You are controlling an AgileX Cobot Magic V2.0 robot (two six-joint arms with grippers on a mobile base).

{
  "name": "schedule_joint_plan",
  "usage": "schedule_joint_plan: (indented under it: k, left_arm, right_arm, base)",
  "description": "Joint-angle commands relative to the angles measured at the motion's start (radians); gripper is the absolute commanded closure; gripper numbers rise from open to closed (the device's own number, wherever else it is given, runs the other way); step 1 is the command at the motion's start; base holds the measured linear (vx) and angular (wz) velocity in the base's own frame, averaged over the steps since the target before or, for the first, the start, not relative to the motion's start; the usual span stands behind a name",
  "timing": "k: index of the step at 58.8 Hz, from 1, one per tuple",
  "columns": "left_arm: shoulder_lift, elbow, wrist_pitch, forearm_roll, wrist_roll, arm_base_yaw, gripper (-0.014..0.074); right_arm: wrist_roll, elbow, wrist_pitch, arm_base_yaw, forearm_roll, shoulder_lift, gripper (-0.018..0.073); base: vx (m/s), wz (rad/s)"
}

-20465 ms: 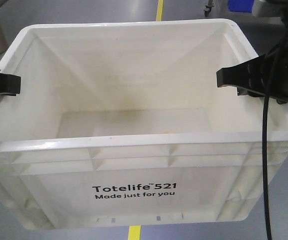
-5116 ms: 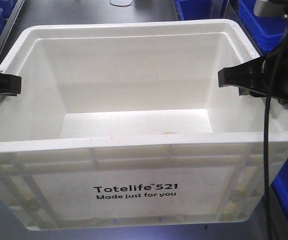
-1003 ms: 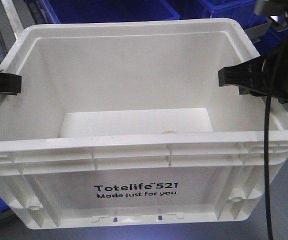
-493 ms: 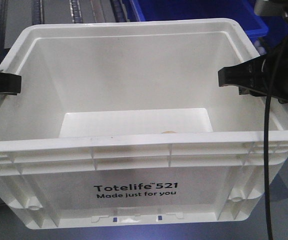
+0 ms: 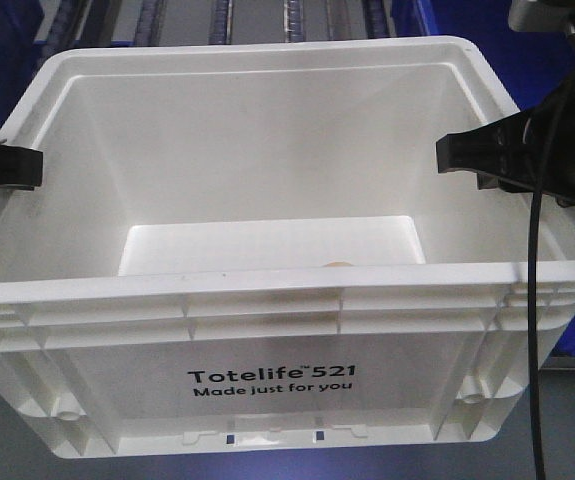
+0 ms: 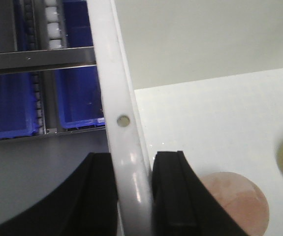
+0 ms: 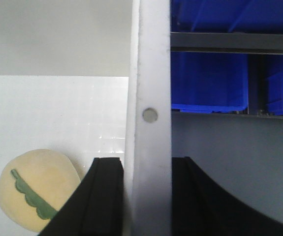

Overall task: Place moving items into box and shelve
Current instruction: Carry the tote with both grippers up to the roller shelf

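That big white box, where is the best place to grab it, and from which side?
By the top rim of its two short side walls, coming down from above. The white box has a thick ribbed rim there, thin enough for fingers to straddle. The left gripper and right gripper each have one finger inside and one outside the wall, which balances the load.

The box (image 5: pixel 267 330) is white with black print. Inside it by the right gripper (image 7: pixel 146 196), which is black, lies a pale yellow ball (image 7: pixel 35 189) with a scalloped green stripe. A pinkish ball (image 6: pixel 237 204) lies by the black left gripper (image 6: pixel 134 196). Blue bins (image 7: pixel 207 81) lie beyond.
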Motion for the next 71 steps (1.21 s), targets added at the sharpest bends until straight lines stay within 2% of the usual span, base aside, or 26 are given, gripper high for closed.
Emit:
schedule_joint_plan:
  k: [1,41,71]
  left_arm:
    - [-0.032,-0.041,-0.111,0.022,0.015,-0.004,0.0456]
    - [-0.032,-0.041,-0.111,0.022,0.015,-0.004,0.0456]
    - [-0.032,-0.041,-0.111,0.022,0.015,-0.004,0.0456]
  right_arm:
    - [-0.013,-0.039,-0.095,-0.001,-0.089,-0.033,0.0449]
    - [-0.013,-0.039,-0.095,-0.001,-0.089,-0.033,0.0449]
    - [-0.013,-0.039,-0.097,-0.001,-0.089,-0.033,0.0449]
  base:
    - [0.07,0.46]
    - [0.11,0.37]
    - [0.20,-0.10]
